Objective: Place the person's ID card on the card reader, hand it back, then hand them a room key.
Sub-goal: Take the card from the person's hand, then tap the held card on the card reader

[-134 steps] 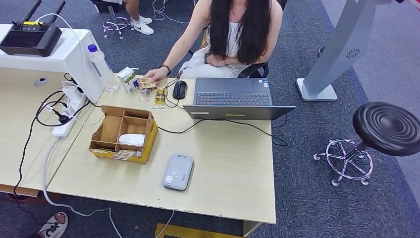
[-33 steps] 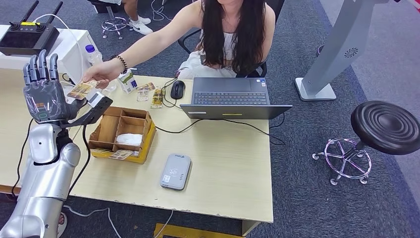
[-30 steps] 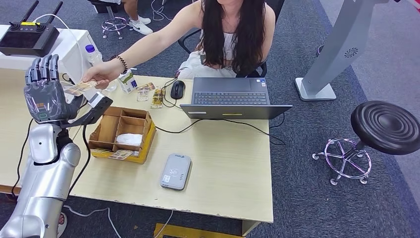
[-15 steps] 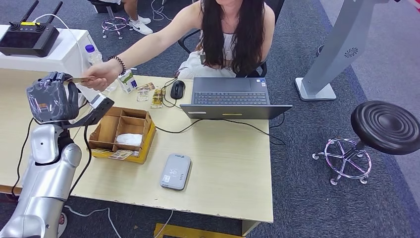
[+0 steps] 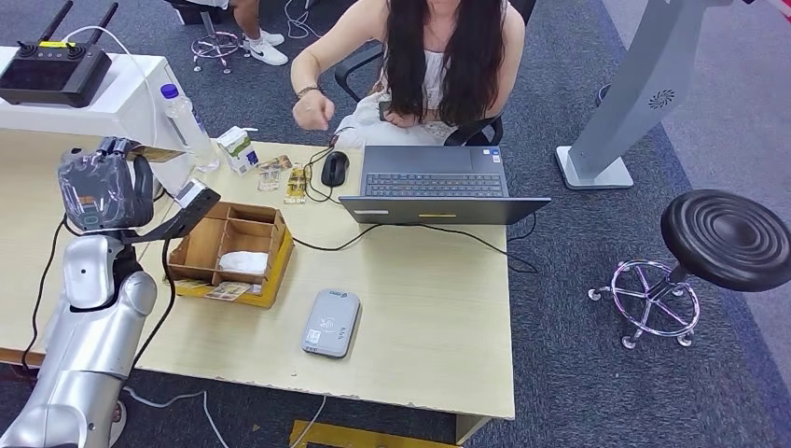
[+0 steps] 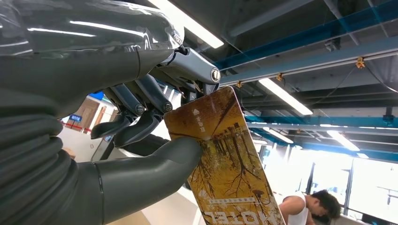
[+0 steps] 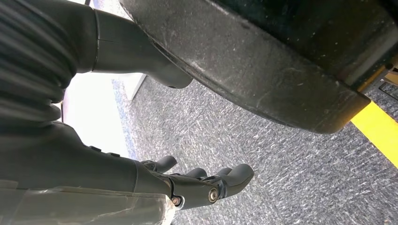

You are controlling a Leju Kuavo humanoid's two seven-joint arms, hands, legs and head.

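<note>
Left hand [image 6: 117,126] raised over counter's [image 5: 429,308] left edge, thumb & fingers pinching ID card [image 6: 225,164] w/ autumn-tree print, "HOTEL" legible, right hand [image 7: 155,178] empty, fingers apart, card reader [image 5: 334,323] near counter's front edge.

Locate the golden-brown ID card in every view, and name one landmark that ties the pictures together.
Head view: the golden-brown ID card is a thin edge sticking out of the raised left hand, far left, above the table.
Left wrist view: the card fills the centre, pinched between thumb and fingers.
Right wrist view: not in it.
Shared landmark: the left hand gripping the card.
</note>
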